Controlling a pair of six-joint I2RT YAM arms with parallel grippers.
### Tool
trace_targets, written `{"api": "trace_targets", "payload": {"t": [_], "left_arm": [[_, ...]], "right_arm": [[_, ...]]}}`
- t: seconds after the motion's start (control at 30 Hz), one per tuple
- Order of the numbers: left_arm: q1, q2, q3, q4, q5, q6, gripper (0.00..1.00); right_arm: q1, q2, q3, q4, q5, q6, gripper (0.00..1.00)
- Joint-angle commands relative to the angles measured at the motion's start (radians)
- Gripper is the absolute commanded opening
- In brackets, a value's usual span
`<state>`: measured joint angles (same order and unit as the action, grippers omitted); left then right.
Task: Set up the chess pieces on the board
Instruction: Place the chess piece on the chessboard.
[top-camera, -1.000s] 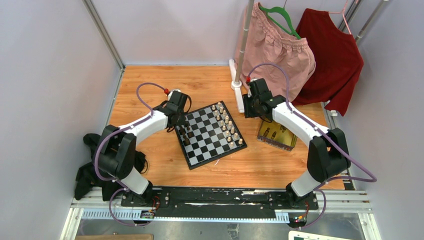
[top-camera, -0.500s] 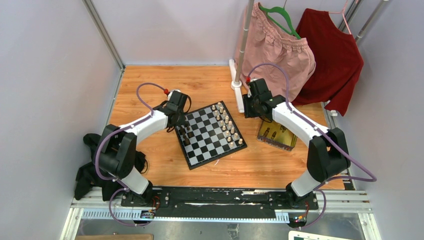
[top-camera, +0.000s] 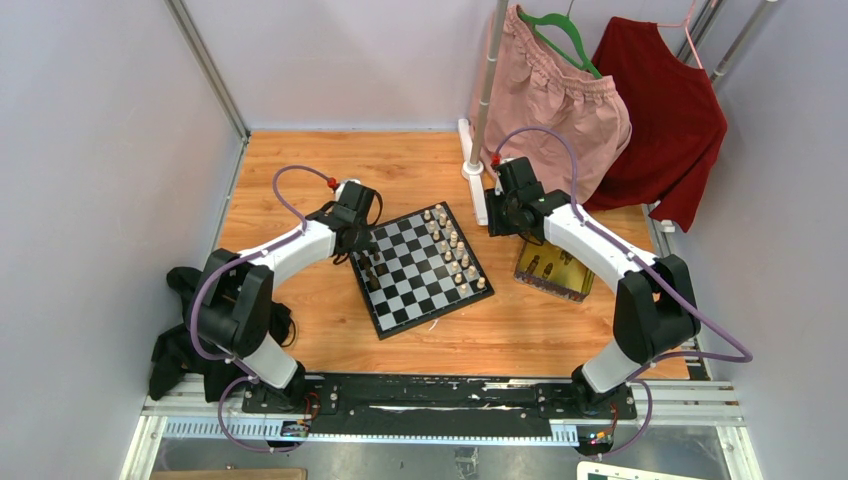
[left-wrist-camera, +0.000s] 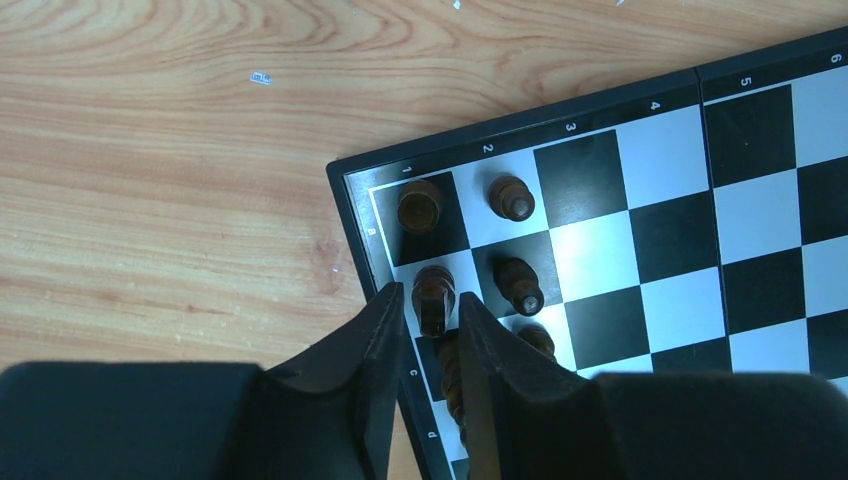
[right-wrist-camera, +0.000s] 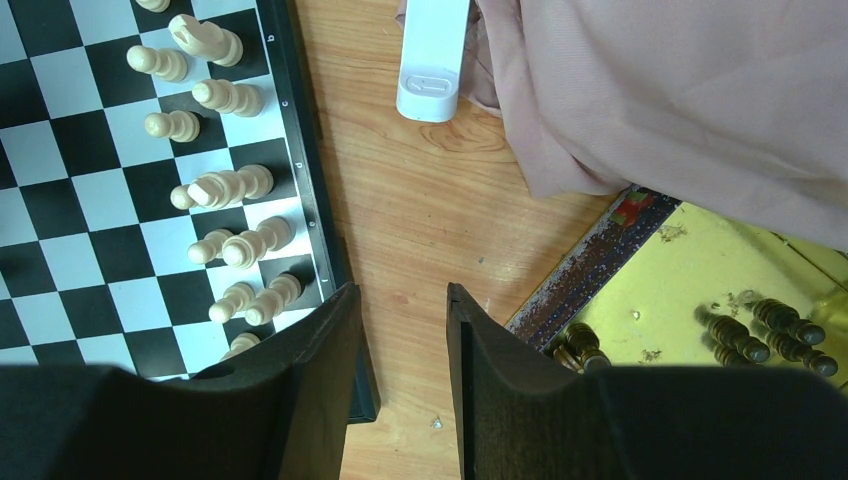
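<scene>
My left claw hangs over the 9 o'clock corner of the board. Its two fingers are a little apart, one on each side of one dark piece that stands on a white square in the edge row. I can see a thin bit of white square between that piece and the finger at its 9 o'clock. On the other side I cannot tell if the finger touches it.

More dark chess pieces stand close by in the same corner, in two rows.

My right claw is apart too, with nothing between its fingers. It hangs over the bare wood of the table, between the board and the gold tray.

The tray lies at 3 o'clock from the board. A few dark pieces stand upright in it.

The cream pieces stand in two rows along the board's 3 o'clock edge.

A pink cloth hangs at 12 o'clock from the tray.
</scene>
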<state>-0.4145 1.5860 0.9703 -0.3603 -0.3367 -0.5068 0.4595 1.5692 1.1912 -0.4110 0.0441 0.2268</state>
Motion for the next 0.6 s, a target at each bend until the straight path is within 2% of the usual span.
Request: {"api": "trace_targets", "payload": {"t": [0.0,0.23,0.33,0.57], "left_arm": [[0.006,-0.023,0.013,0.011,-0.011,-0.007,0.34],[0.006,-0.061,0.011,0.006,-0.03,-0.012,0.38],[0.006,-0.124,0.009,0.002,-0.046,-0.012,0.38],[-0.015,-0.334,-0.016,0.044,-0.04,0.007,0.55]], "right_arm": [[-0.003,0.011,0.002,0.008,-0.015,0.002,0.41],[-0.003,0.002,0.002,0.009,-0.014,-0.003,0.41],[-0.003,-0.009,0.009,0.003,-0.002,-0.009,0.41],[-0.006,-0.088,-0.015,0.0,0.138,0.012,0.41]]}}
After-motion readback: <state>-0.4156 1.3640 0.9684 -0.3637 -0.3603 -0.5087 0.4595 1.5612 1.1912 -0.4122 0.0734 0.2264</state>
